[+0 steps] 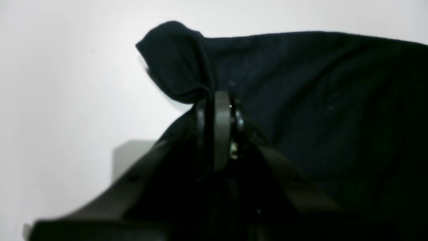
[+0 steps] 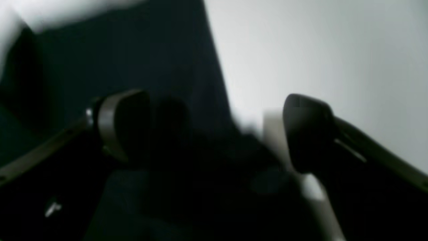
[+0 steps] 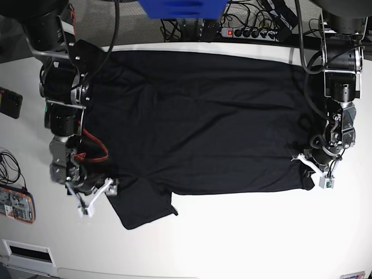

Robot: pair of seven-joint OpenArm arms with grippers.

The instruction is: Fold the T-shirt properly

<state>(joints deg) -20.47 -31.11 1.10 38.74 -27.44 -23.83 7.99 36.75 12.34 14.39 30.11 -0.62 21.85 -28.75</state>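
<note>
T-shirt point(image 3: 197, 122) lies spread almost flat over the white worktop point(image 3: 244, 232), black and wide, its body running from one arm to the other, with a short sleeve point(image 3: 142, 206) poking out toward the near edge on the side of the right arm. From where I stand, folding has hardly begun: no part of the cloth is laid over another in any tidy way, and the whole shirt is open to view. What does seem under way is the first pick-up. The left gripper point(image 1: 217, 100) is clenched on a bunched bit of the T-shirt's edge, and the wrist view shows a lump of fabric puckered up just above its closed jaws. The right gripper point(image 2: 214, 130) is spread wide, one finger over the dark cloth and the other over bare worktop, straddling the shirt's edge near the sleeve without pinching anything yet. I would judge that everything is left to do: secure the second hold, bring the sides over, then double it up.
</note>
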